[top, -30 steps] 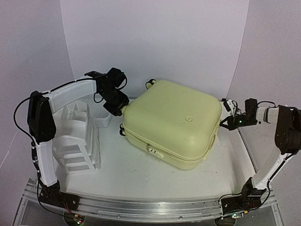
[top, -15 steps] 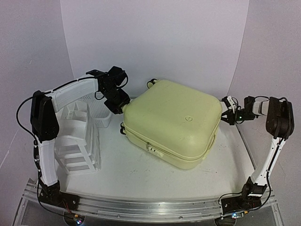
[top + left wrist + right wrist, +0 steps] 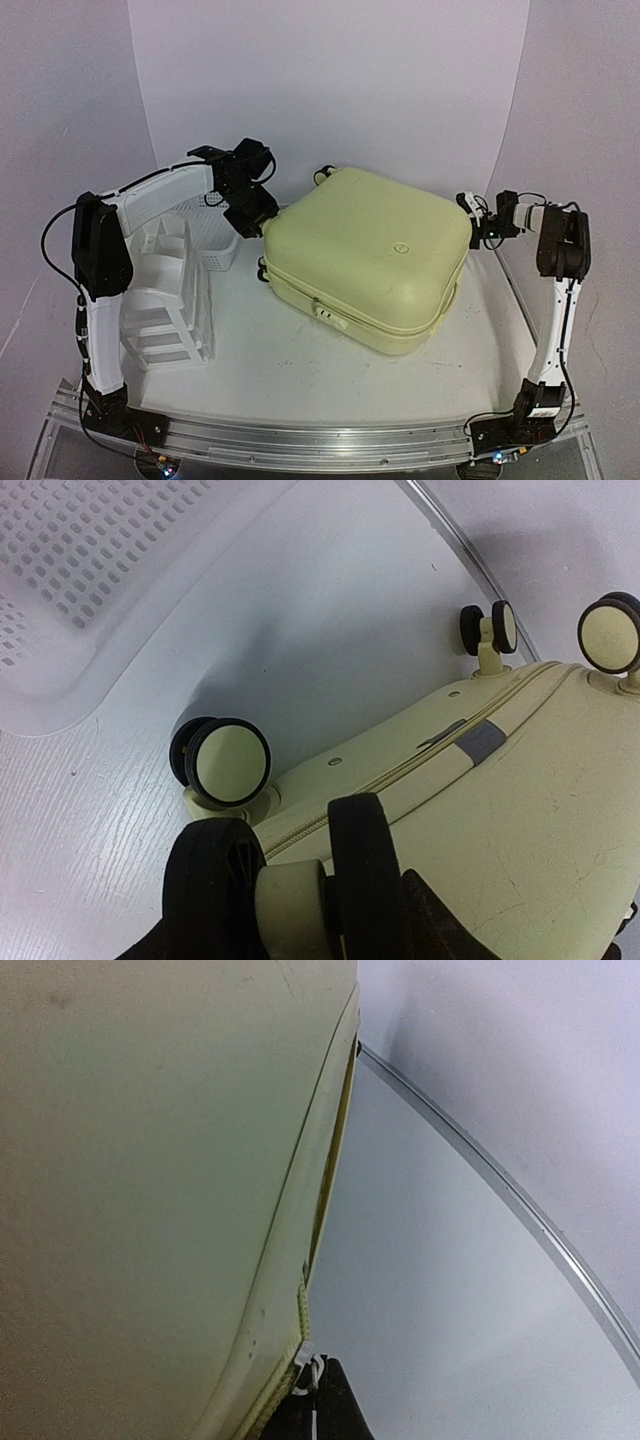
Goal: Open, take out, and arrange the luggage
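Pale-yellow and lid-down, the suitcase (image 3: 365,255) lay flat in the middle of the table (image 3: 280,370) in the overhead view. Its wheeled end pointed toward the back left. The left claw (image 3: 255,215) sat at that corner, just beside a white mesh basket (image 3: 210,245) and behind a white drawer unit (image 3: 165,300). The right claw (image 3: 478,225) touched the far right corner, its arm stretched long to reach it.

From the left wrist, a caster (image 3: 290,900) filled the bottom of the frame, right where the fingers should be. Black tyres and black fingers ran together, so whether that claw was clamped on the wheel or only straddling it could not be told.

From the right wrist, the fingers were together and appeared to pinch the small white zipper pull (image 3: 306,1357) at the seam (image 3: 330,1160), where a narrow gap showed along the edge.

The pinch on so small a tab looked like the weak point. A pull at a poor angle to the seam could slip it free, most likely where the track bends round a corner. If the left side was not truly holding, the suitcase might swivel or slide under the zip's drag. It could then nudge the basket. The right arm's long reach left little room to follow the track.
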You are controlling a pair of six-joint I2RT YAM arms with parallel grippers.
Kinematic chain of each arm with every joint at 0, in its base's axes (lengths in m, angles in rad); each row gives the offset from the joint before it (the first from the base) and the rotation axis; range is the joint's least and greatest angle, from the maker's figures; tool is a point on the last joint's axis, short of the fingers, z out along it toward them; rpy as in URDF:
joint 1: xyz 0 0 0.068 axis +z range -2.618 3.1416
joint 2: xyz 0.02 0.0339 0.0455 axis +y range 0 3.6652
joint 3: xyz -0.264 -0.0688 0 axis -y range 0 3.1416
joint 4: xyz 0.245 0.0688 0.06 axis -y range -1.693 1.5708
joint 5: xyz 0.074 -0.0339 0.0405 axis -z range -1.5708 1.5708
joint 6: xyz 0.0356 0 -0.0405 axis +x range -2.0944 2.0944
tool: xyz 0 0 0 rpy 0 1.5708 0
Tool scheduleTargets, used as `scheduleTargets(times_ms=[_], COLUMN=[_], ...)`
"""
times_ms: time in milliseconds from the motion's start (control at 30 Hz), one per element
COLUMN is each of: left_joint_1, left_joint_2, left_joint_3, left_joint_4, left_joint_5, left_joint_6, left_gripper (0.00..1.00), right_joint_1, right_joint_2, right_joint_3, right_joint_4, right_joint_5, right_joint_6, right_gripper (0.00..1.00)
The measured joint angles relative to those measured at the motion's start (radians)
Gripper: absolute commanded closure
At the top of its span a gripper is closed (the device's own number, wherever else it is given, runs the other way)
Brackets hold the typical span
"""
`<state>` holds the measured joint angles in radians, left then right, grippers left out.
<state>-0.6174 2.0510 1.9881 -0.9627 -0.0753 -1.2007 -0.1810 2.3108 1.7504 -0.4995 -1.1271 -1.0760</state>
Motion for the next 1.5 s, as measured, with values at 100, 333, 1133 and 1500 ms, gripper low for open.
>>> scheduleTargets(times_ms=[100,333,1133,1500], left_joint_1=[0.0,-0.002,-0.043,-0.03], left_joint_2=[0.0,0.0,-0.129,-0.277], left_joint_3=[0.0,-0.003,-0.097,-0.079], left_joint_4=[-0.001,0.025,0.043,0.021], left_joint_5=[-0.016,-0.041,-0.079,0.149], left_joint_6=[-0.006,0.011,0.627,0.946], left_gripper=[1.0,1.0,0.04,0.01], right_joint_1=[0.016,0.036,-0.001,0.029], right_joint_2=[0.062,0.109,-0.644,-1.252], right_joint_3=[0.086,0.148,-0.219,-0.629], right_joint_4=[0.003,0.1,-0.369,-0.714], right_joint_5=[-0.024,-0.017,0.95,0.669], right_joint_6=[0.009,0.076,1.21,1.436], right_gripper=[0.93,0.47,0.02,0.02])
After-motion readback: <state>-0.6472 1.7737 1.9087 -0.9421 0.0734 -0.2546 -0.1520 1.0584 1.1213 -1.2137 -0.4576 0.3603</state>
